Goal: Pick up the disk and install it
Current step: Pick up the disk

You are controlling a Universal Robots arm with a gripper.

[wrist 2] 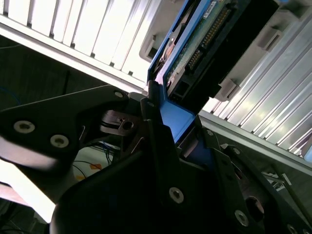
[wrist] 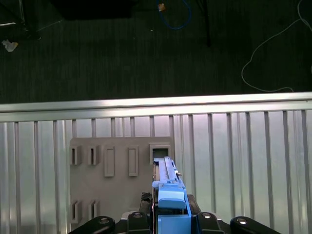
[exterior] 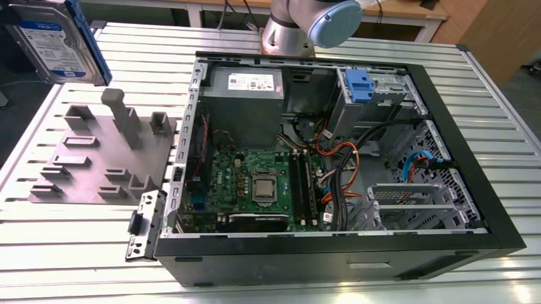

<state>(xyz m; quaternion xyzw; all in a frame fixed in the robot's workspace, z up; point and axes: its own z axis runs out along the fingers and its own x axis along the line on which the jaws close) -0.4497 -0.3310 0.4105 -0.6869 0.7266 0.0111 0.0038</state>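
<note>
A slatted aluminium table (exterior: pixel 152 50) carries the case and the fixture plate. On it the open computer case (exterior: pixel 473 209) lies on its side, with the motherboard (exterior: pixel 253 180), the grey power supply (exterior: pixel 245 95) and a blue latch (exterior: pixel 359 85) at the drive bay all exposed. Just off the case, toward the exterior view's left, lies the grey slotted fixture plate (exterior: pixel 85 158).

The disk (exterior: pixel 55 41) hangs upright at the exterior view's upper left corner with its label toward that camera, above the far end of the plate and well apart from the case. The arm's base (exterior: pixel 308 25) stands behind the case.

In the second wrist view I see the gripper (wrist 2: pixel 178 122) clamped on the disk's blue carrier frame, a black finger on each side of it, and the drive's connector edge (wrist 2: pixel 204 44) faces the camera. In the first wrist view the disk (wrist: pixel 168 195) shows edge-on between the jaws, over one slot of the plate (wrist: pixel 117 165), with dark floor (wrist: pixel 146 48) beyond the table's rim.
</note>
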